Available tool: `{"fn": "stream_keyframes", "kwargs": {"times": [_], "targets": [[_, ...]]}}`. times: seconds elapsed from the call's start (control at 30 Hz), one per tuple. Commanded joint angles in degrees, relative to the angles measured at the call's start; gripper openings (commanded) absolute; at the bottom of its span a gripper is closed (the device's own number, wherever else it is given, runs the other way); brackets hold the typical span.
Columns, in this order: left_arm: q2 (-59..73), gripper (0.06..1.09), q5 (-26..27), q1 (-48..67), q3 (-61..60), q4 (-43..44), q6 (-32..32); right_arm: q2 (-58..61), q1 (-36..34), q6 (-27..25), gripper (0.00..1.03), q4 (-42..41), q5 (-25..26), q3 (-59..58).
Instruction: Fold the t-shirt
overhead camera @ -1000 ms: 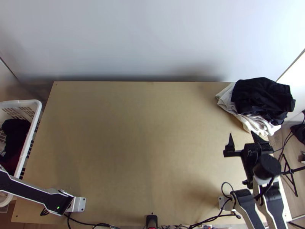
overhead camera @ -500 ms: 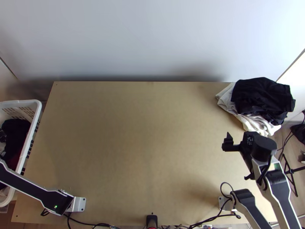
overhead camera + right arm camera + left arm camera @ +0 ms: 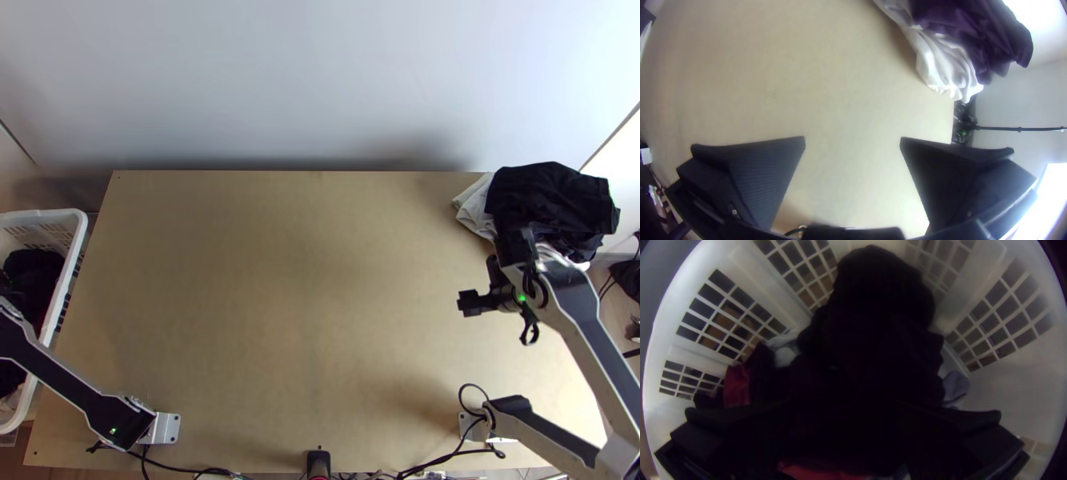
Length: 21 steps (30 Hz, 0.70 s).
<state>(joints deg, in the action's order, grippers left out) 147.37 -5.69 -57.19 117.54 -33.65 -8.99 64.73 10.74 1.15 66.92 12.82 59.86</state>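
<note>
- Drawing out the dark cloth (image 3: 871, 329), likely the t-shirt, looked like the step in hand; it lay bunched in the white basket (image 3: 1018, 378), between and beyond the left fingers (image 3: 956, 426). Which garment was truly the t-shirt could not be told.
- The left fingers stood wide apart. Against so dark a heap, it was impossible to tell whether they touched it.
- A good grip called for lowering the left fingers onto one raised fold, closing on that alone, then lifting straight up between the basket walls.
- Red cloth (image 3: 737, 384) lay near one of the left fingers and grey cloth (image 3: 956, 386) beyond the other; a deep, wide bite risked dragging up either along with the dark piece.
- The right fingers (image 3: 764, 178) were also wide, with nothing between them, over the counter (image 3: 296, 304).
- Beyond the right fingers, and apart from them, sat a black garment (image 3: 552, 192) on white cloth (image 3: 476, 204), probably finished work best kept clear of the arm.
- Folding had yet to begin: the counter between both pairs of fingers offered room to spread the shirt, and a slow lift was needed so sleeves would not snag on the basket's rim.
</note>
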Motion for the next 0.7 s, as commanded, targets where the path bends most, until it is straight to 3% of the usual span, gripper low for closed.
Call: {"fn": "stream_keyframes", "kwargs": {"times": [0.0,0.13,0.2,0.23,0.27,0.33,0.47,0.6,0.67], "targets": [[4.2,0.96,-1.4,1.8,4.3,0.1,1.4,7.0,0.2,1.4,0.99,7.2,-3.1,11.5],[5.3,0.75,-1.4,1.9,4.3,0.0,1.5,7.8,-0.7,1.1,0.99,7.8,-3.6,14.5],[5.5,0.54,-1.4,1.7,4.3,0.2,1.4,7.8,-0.5,1.0,0.99,8.4,-4.6,15.5],[5.8,0.35,-1.5,1.7,4.5,0.2,1.2,7.8,0.1,1.0,0.99,9.1,-5.3,16.3],[5.8,0.24,-1.6,1.7,4.5,0.2,1.1,7.9,0.9,1.0,0.99,9.9,-5.4,17.0],[5.6,0.10,-1.5,1.7,4.5,-0.4,0.9,8.0,1.7,1.1,0.99,11.6,-5.6,18.8],[3.4,0.10,0.0,1.6,4.3,-3.8,1.7,8.6,2.4,1.7,0.99,12.5,-5.9,24.4],[-3.9,0.10,9.8,0.8,2.4,-7.7,3.5,10.1,2.6,2.9,0.99,13.5,-5.8,31.7],[-9.1,0.10,14.7,0.3,0.3,-8.8,3.8,11.4,2.5,6.3,0.99,17.0,-6.1,35.5]]}}
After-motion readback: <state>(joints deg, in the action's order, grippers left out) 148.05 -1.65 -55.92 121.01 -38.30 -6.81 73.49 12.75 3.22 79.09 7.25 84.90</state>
